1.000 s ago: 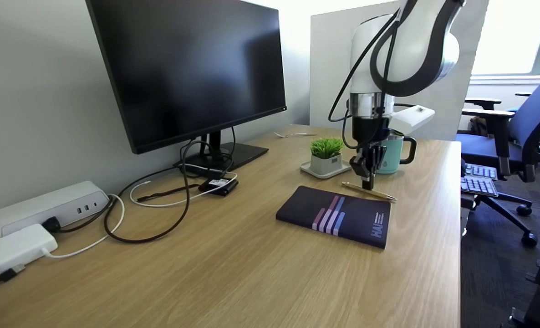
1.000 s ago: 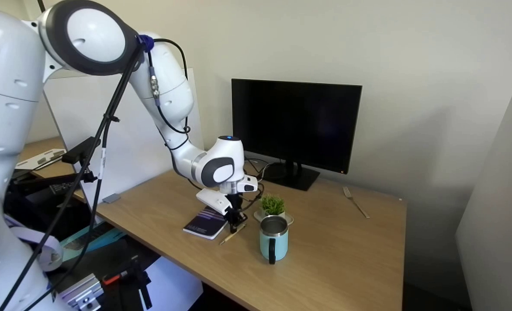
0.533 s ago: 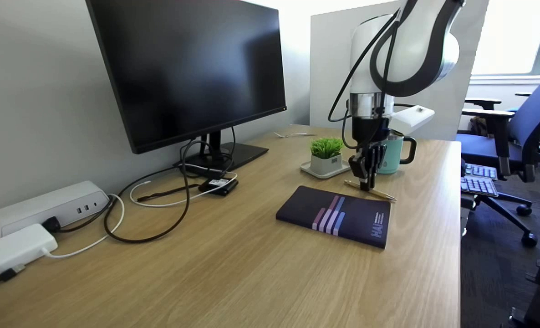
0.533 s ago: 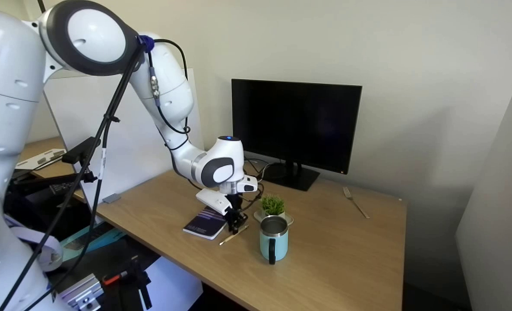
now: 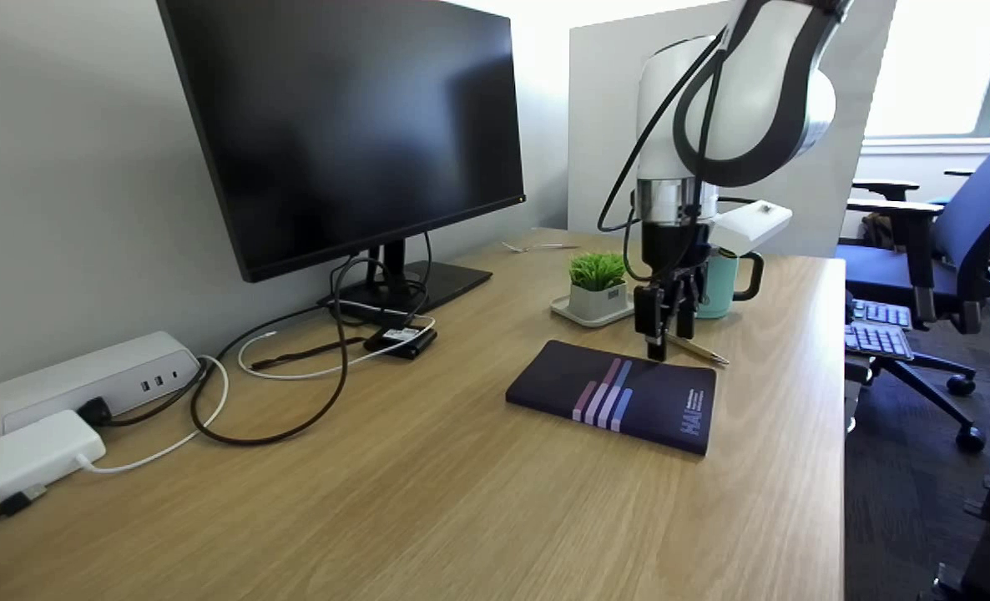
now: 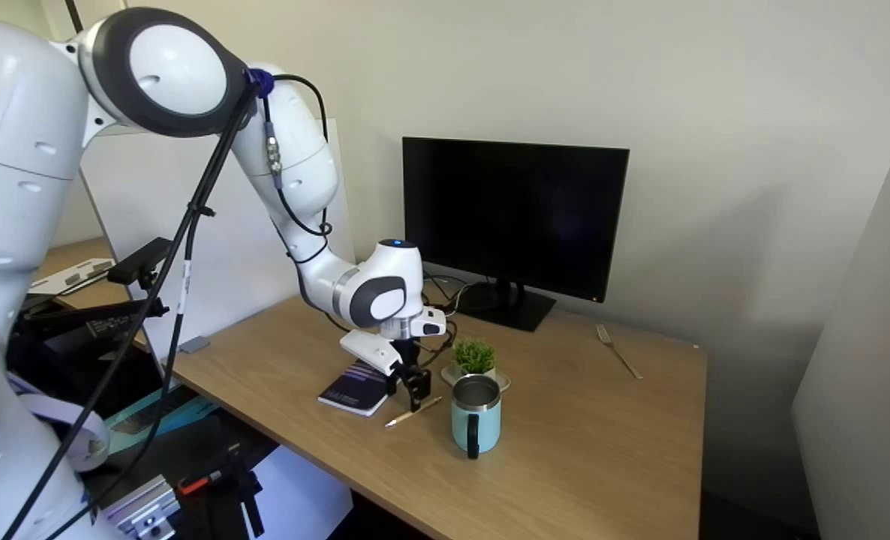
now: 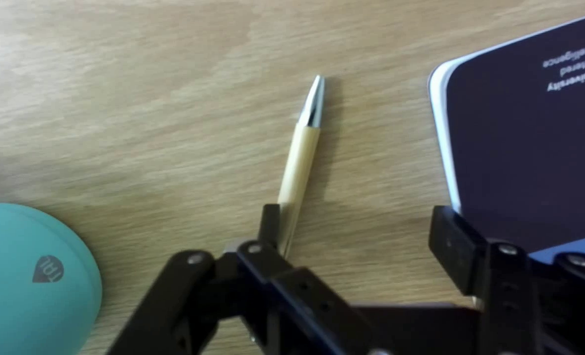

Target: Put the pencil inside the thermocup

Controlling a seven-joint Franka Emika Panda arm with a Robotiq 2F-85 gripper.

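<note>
The pincer (image 7: 359, 227) stands wide and holds nothing. The pencil (image 7: 297, 165), tan with a silvery tip, lies flat on the surface (image 6: 587, 465), not midway in the gap but towards the thermocup (image 7: 21, 310), its rear end hidden behind the finger on that side; whether the two touch I cannot tell. Its long axis runs nearly square to the way the fingers close, so the pick-up probably calls for a slight shift towards the thermocup, then lowering and closing; otherwise that finger might press on the barrel. In the wrist view the opposite finger overlaps the edge of the notebook (image 7: 529, 148), where inverted print gives "Centered", "Intelligence" and a clipped "University"; in an exterior view its cover (image 5: 612, 392) reads "HAI". The thermocup, upright, bears a grey emblem, perhaps "TRI". Farther off, marks on the potted plant (image 5: 598, 288) and on the black box (image 5: 393, 335) by the monitor (image 5: 361, 125) are too small to read.
</note>
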